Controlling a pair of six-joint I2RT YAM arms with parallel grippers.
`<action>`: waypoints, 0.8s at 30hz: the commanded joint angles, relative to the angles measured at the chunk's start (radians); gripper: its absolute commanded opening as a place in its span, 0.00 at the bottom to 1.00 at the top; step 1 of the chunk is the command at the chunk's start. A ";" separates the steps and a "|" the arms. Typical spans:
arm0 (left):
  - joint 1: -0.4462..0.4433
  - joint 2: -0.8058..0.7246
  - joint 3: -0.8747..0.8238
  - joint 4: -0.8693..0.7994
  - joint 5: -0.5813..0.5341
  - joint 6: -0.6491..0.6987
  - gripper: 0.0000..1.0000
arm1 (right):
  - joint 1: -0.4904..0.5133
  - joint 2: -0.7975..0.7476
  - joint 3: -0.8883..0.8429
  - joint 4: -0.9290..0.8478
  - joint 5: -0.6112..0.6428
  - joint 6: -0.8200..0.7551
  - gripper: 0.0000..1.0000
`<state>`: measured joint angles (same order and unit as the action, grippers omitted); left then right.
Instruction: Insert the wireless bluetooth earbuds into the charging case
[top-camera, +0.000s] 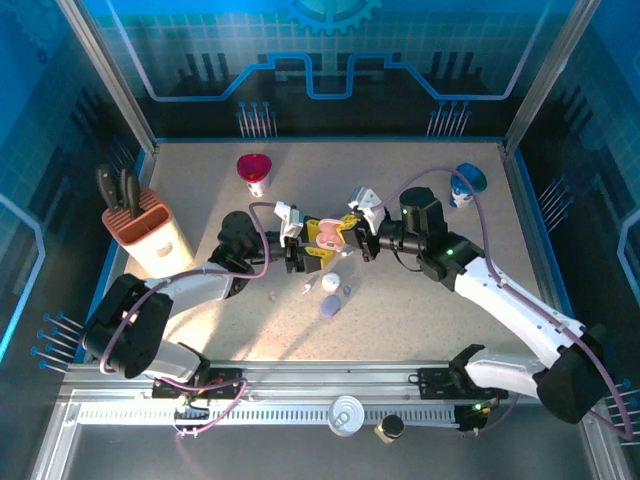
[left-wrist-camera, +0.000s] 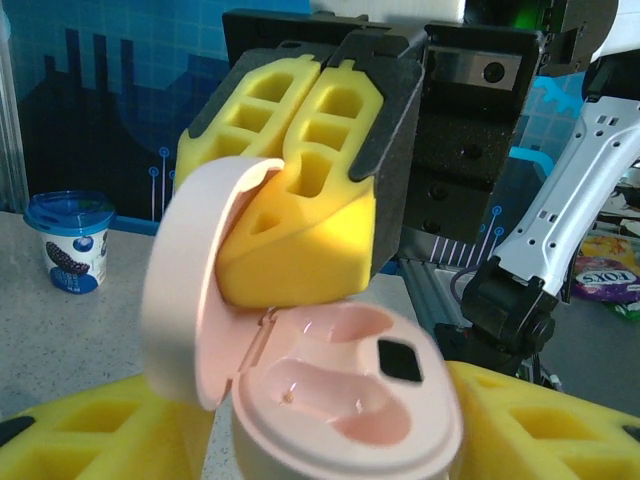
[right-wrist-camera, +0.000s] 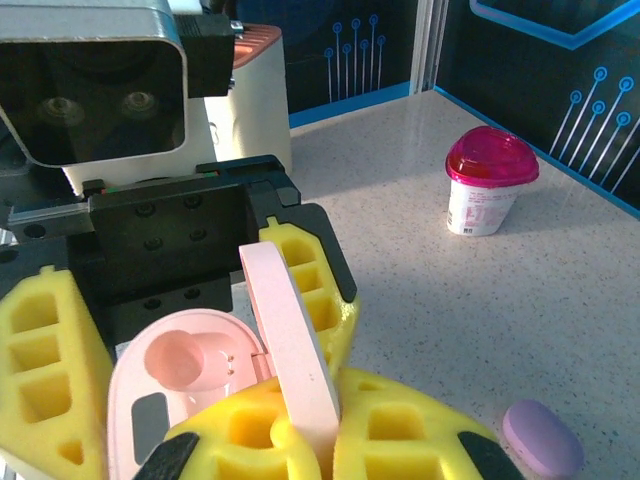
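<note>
The pink charging case (top-camera: 328, 235) hangs open above the table's middle, held by my right arm alone. My left gripper (top-camera: 300, 252) is part open around its base (left-wrist-camera: 350, 410), with yellow foam fingers (left-wrist-camera: 545, 420) on either side. My right gripper (top-camera: 352, 240) is shut on the raised lid (right-wrist-camera: 290, 340), pinching it edge-on between its foam fingertips (right-wrist-camera: 420, 440). Both sockets in the base (right-wrist-camera: 185, 360) are empty. A tiny white earbud (top-camera: 305, 290) lies on the table just below the grippers, with a small purple piece (top-camera: 346, 291) near it.
A white oval case (top-camera: 331, 283) and a purple oval case (top-camera: 330, 308) lie below the grippers. A knife block (top-camera: 145, 230) stands at the left, a red-lidded cup (top-camera: 255, 172) at the back and a blue-lidded cup (top-camera: 466, 185) at the back right.
</note>
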<state>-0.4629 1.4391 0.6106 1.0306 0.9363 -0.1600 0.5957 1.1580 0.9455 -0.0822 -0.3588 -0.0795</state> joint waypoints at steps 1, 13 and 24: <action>0.001 0.008 0.020 0.026 0.016 -0.012 0.60 | 0.013 0.005 0.008 0.011 0.035 0.001 0.00; 0.001 0.020 0.020 0.032 0.018 -0.007 0.51 | 0.012 -0.003 -0.001 0.048 -0.001 0.032 0.00; 0.003 0.010 0.018 0.040 0.021 -0.010 0.43 | 0.012 0.003 0.004 0.035 -0.009 0.024 0.00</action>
<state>-0.4629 1.4521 0.6106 1.0348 0.9405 -0.1600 0.5957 1.1595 0.9455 -0.0696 -0.3443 -0.0605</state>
